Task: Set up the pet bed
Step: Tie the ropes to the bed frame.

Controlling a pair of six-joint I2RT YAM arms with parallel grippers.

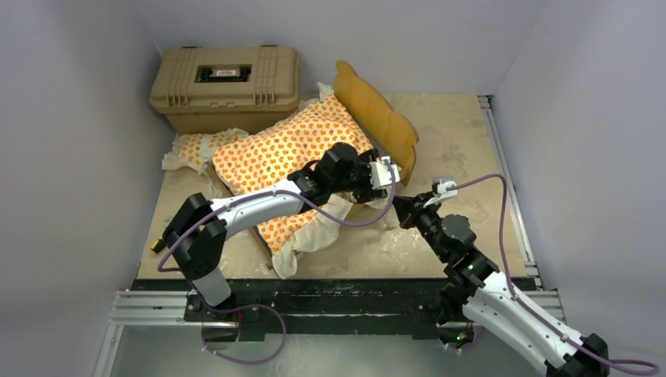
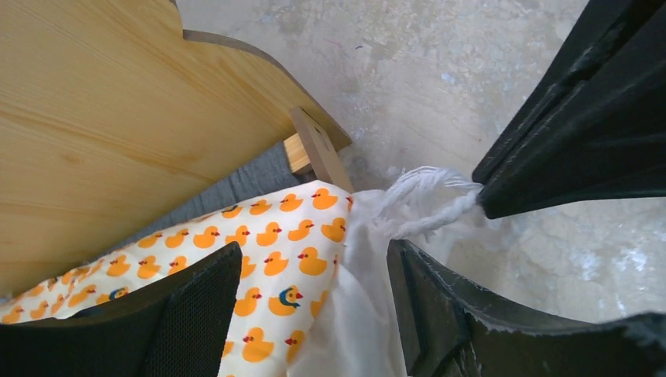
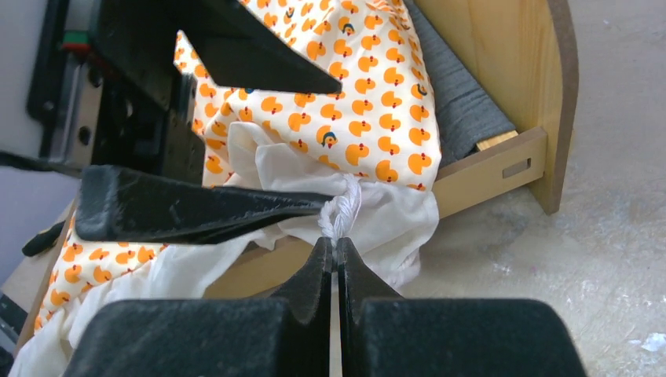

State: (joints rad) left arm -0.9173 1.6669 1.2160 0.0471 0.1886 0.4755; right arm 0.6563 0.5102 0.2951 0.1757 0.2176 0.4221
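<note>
Although arms crossed its near half, table (image 1: pixel 463 133): pale mottled top, bare toward the right of the top view.
Hard case (image 1: pixel 225 82): tan, lid down, upper left of the top view, well apart from both claws.
Bed frame (image 1: pixel 377 118): upper centre, set on a slant, with the scalloped headboard upright at its right end. The grey base (image 3: pixel 455 94) showed uncovered beside the headboard.
Mattress cushion (image 1: pixel 290 145): lay askew across the frame at centre, not seated, its near edge spilling over the rail onto the table.
Pillow (image 1: pixel 196 148): left of the cushion and just below the case, out of either claw's reach.
Left claw (image 2: pixel 314 314): fingers apart, straddling the cushion's corner beside the headboard, gripping nothing.
Right claw (image 3: pixel 336 251): fingers pressed together on a twisted bit of cord, just outside the frame's near rail.
Ruffle (image 3: pixel 345 208): white, hanging loose, with a separate looped tie cord running from the cushion's corner straight into the right claw.
Risk: only thin cord was held, so a hard tug would likely slip free, strain the seam, or drag the light frame.
Risk: with the left claw so near the right, a pull toward the headboard could knock the fingers together.
</note>
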